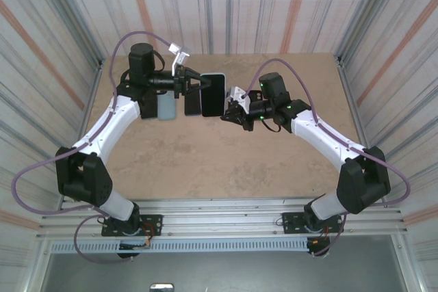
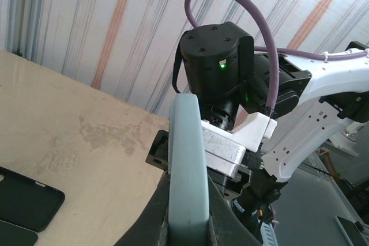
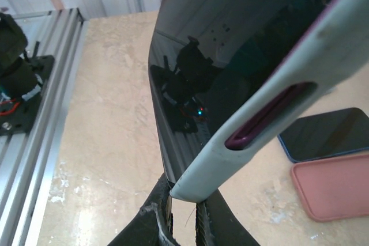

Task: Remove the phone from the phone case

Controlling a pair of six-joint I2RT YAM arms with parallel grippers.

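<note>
aloft, cased phone (image 1: 213, 94) sits between left gripper (image 1: 198, 85) and right gripper (image 1: 226, 115), both pinching it.

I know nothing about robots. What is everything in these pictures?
cased phone: 1, dark screen, pale grey case, held above the table
dark phone: 1, blue rim, flat on the table
pink case: 1, pink, beside the dark phone
pale slab: 1, light blue, by the left arm
table: 1, beige
left gripper: 1, black, shut on the cased phone
right gripper: 1, black, shut on its corner
</note>
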